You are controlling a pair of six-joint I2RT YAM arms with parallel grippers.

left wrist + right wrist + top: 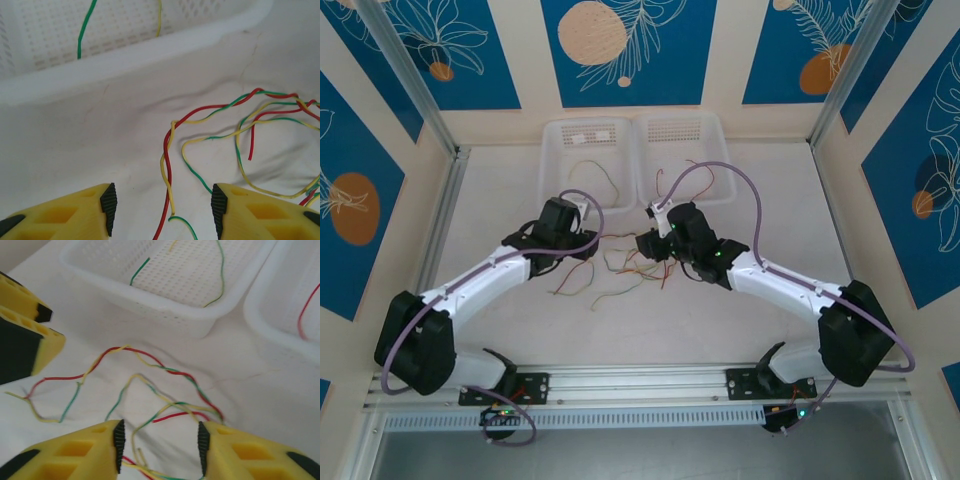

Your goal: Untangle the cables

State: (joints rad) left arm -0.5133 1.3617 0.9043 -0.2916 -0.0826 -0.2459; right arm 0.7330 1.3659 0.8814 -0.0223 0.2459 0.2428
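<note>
We see the cables [620, 275], thin curly red, yellow and green strands twisted together, lying loose on the bench [100, 145]. The left gripper [162, 210] and right gripper [159, 445] each stand apart, well above the strands.

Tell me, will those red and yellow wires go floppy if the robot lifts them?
Probably floppy: the wires lie in loose curls on the table. They look thin, so likely very light. Since they twist around each other, lifting one would probably drag the others along.
</note>
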